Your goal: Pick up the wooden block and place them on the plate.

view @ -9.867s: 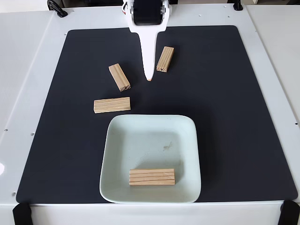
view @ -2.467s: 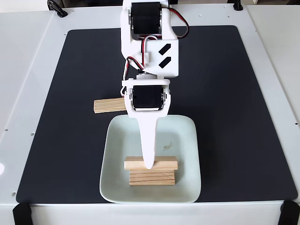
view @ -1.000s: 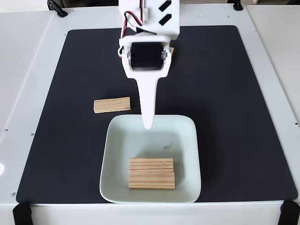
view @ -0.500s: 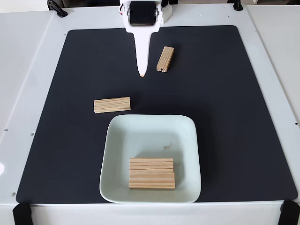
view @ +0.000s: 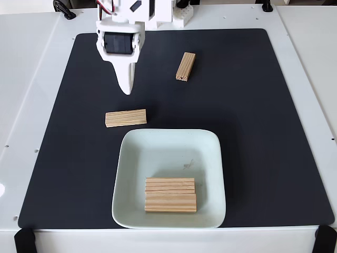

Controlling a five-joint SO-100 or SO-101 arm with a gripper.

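— Hovering where? Gripping anything?
— The gripper [view: 126, 90] hangs above the black mat [view: 274, 132], nothing held; jaw opening unclear.
— Wooden blocks?
— Two side by side [view: 170, 194] in the mint plate [view: 158, 147]; one [view: 125, 117] beside it; another [view: 185, 66] farther up.

a black mat [view: 263, 132] with rounded corners lies flat on a white table [view: 31, 79] and covers most of its middle. two black clamps grip the table's near edge, one at the lower left corner [view: 23, 240] and one at the lower right corner [view: 325, 238]. a black cable loop [view: 63, 9] sits at the far left edge.
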